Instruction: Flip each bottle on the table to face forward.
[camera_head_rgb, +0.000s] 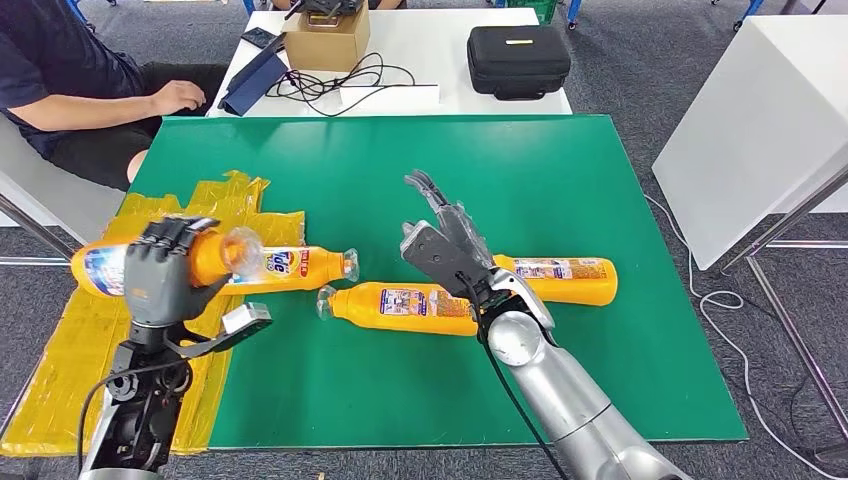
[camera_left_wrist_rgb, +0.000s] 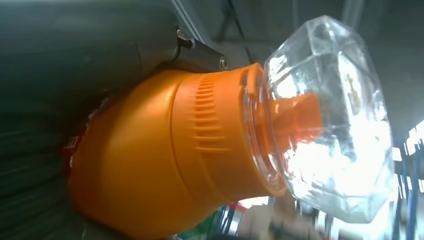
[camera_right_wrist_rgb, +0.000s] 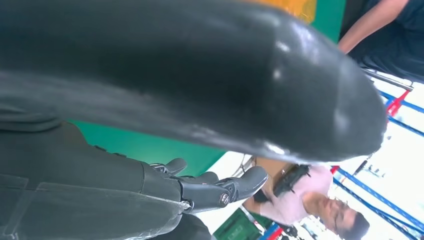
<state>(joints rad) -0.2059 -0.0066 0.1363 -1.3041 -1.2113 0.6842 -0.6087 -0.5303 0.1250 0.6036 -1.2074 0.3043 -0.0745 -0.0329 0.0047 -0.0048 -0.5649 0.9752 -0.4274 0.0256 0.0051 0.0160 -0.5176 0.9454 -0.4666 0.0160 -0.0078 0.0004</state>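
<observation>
Left robot hand (camera_head_rgb: 160, 275) gripped raised bottle (camera_head_rgb: 215, 257) at 9 o'clock of tabletop (camera_head_rgb: 560, 170). Right robot hand (camera_head_rgb: 447, 248) hovered unclenched, fingers spread, holding nothing, over two lying bottles (camera_head_rgb: 400, 306).

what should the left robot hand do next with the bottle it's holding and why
Probably turn the bottle label-up and set it down on the green mat. The left robot hand holds it lifted at the mat's left edge, clear cap out. Three more bottles lie on the mat; the right robot hand hangs open over two of them.
</observation>
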